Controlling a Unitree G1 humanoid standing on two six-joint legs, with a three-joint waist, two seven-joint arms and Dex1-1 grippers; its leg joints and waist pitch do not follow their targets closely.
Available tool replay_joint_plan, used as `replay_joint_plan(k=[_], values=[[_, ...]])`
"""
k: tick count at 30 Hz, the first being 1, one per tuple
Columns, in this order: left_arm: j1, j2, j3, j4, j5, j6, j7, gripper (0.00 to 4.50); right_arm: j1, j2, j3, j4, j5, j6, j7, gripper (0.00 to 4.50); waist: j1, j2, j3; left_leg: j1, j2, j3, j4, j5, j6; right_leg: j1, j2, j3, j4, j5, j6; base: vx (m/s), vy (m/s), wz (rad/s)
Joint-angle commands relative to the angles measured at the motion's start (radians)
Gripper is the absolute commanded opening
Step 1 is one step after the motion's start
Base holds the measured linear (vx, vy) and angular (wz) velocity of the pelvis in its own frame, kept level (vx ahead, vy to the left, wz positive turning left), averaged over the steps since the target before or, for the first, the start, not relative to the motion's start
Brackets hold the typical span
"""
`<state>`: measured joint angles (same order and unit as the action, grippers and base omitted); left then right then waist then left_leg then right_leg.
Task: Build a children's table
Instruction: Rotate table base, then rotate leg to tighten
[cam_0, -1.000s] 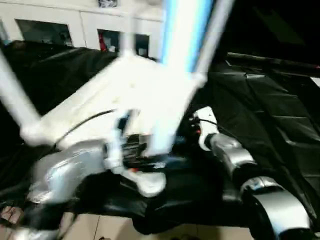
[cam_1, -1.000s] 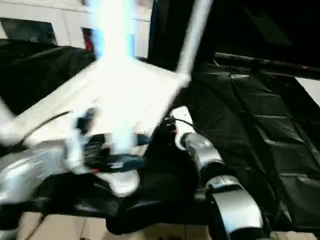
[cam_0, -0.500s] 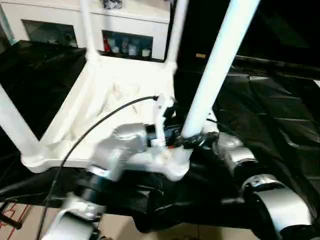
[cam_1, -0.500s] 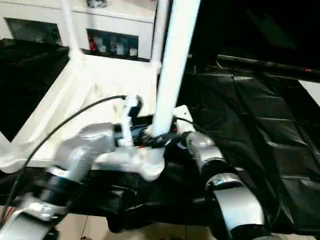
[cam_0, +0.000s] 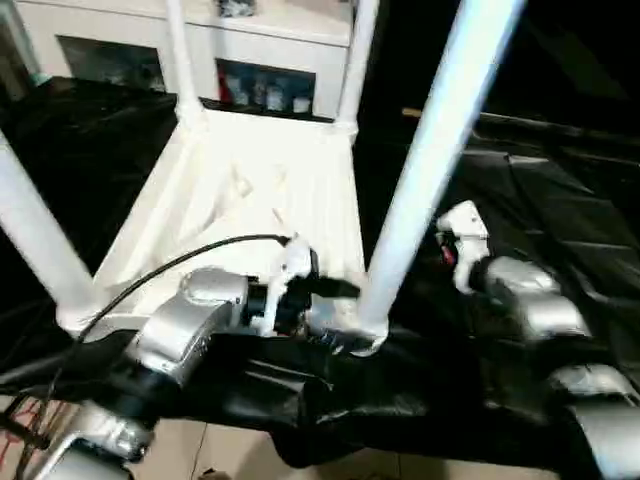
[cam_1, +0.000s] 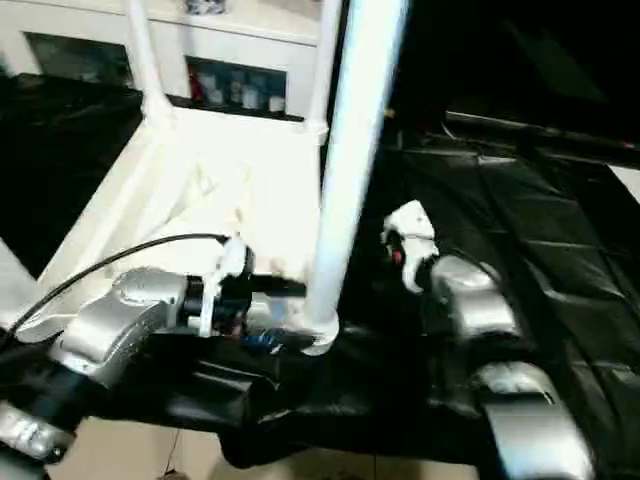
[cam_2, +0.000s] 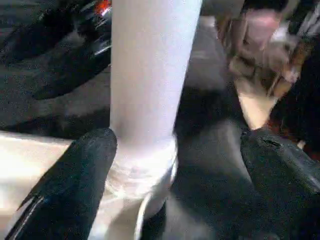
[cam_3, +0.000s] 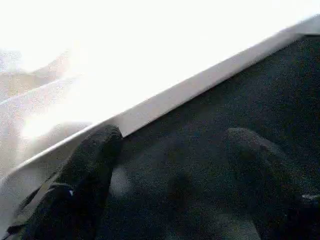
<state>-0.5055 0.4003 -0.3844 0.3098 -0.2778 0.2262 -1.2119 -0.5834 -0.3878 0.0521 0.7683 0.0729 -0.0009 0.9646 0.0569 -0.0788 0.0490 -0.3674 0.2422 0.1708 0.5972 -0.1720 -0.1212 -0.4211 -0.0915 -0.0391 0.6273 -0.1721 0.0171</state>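
— So, starting at the left: what have you got there?

— The children's table (cam_0: 250, 200) lies upside down on the black-draped worktop (cam_0: 560, 230), ribbed underside up, toward the left half of it. Four white tube legs stand up from its corner sockets: the near-left leg (cam_0: 35, 240), the far-left leg (cam_0: 180, 60), the far-right leg (cam_0: 358, 60), and the near-right leg (cam_0: 430, 170), which is closest to me.

— And your left gripper?

— My left gripper (cam_2: 175, 170) reaches in from the left, level, at the foot of the near-right leg, where it enters its socket. The fingers (cam_2: 75, 185) are spread wide, one just beside the leg's base, the other well off to its far side. They hold nothing.

— Further right?

— My right gripper (cam_3: 165, 175) sits to the right of that leg, over the black cloth, alongside the tabletop's right edge (cam_3: 200, 85). Its fingers stand apart too, with nothing between them but cloth; one fingertip (cam_3: 100, 150) lies just beside the white rim, and I cannot tell whether it touches.

— Anything behind?

— A white cabinet (cam_0: 260, 50) stands beyond the worktop.
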Motion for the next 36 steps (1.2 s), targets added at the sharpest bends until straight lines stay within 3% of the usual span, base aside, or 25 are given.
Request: replay_joint_plan(k=[1, 2, 3, 10, 20, 35, 36], values=[[-0.028, 0.011, -0.019, 0.047, 0.056, -0.056, 0.002, 4.11, 0.020, -0.039, 0.021, -0.070, 0.011, 0.029, 0.065, 3.70, 0.001, 0.011, -0.065, 0.008, -0.022, 0.022, -0.069, -0.268, 0.035, 0.056, -0.011, 0.018, -0.074, -0.209, -0.207, 0.000, 0.000, 0.00], [-0.028, 0.011, -0.019, 0.047, 0.056, -0.056, 0.002, 4.08, 0.020, -0.039, 0.021, -0.070, 0.011, 0.029, 0.065, 3.70, 0.000, 0.010, -0.066, 0.007, -0.022, 0.021, -0.071, -0.264, 0.031, 0.058, -0.011, 0.018, -0.073, -0.214, -0.205, 0.000, 0.000, 0.00], [-0.054, 0.021, -0.030, 0.100, 0.090, -0.093, 0.011, 3.92, 0.066, -0.082, 0.048, -0.178, 0.037, 0.084, 0.149, 3.70, 0.004, 0.010, -0.062, 0.010, -0.024, 0.023, -0.071, -0.274, 0.034, 0.057, -0.006, 0.018, -0.082, -0.229, -0.194, 0.000, 0.000, 0.00], [-0.111, 0.024, -0.056, 0.232, 0.160, -0.177, -0.047, 3.46, 0.159, -0.184, 0.074, -0.418, 0.076, 0.207, 0.275, 3.70, 0.007, 0.012, -0.065, 0.008, -0.020, 0.019, -0.071, -0.276, 0.029, 0.055, -0.014, 0.020, -0.078, -0.232, -0.204, 0.000, 0.000, 0.00], [-0.132, 0.038, -0.064, 0.299, 0.177, -0.193, -0.123, 2.68, 0.201, -0.221, 0.079, -0.522, 0.099, 0.293, 0.292, 3.70, 0.008, 0.010, -0.064, 0.007, -0.019, 0.017, -0.073, -0.289, 0.022, 0.054, -0.017, 0.018, -0.079, -0.250, -0.212, 0.000, 0.000, 0.00], [-0.151, 0.057, -0.052, 0.376, 0.219, -0.154, -0.151, 1.68, 0.220, -0.233, 0.095, -0.579, 0.101, 0.335, 0.282, 3.70, 0.009, 0.007, -0.060, 0.007, -0.017, 0.016, -0.075, -0.306, 0.014, 0.050, -0.021, 0.019, -0.084, -0.317, -0.187, 0.000, 0.000, 0.00], [-0.152, 0.058, -0.055, 0.377, 0.223, -0.147, -0.151, 1.46, 0.221, -0.234, 0.095, -0.580, 0.105, 0.340, 0.285, 3.70, 0.008, 0.007, -0.061, 0.006, -0.017, 0.015, -0.075, -0.304, 0.014, 0.051, -0.021, 0.019, -0.084, -0.317, -0.186, 0.000, 0.000, 0.00]])
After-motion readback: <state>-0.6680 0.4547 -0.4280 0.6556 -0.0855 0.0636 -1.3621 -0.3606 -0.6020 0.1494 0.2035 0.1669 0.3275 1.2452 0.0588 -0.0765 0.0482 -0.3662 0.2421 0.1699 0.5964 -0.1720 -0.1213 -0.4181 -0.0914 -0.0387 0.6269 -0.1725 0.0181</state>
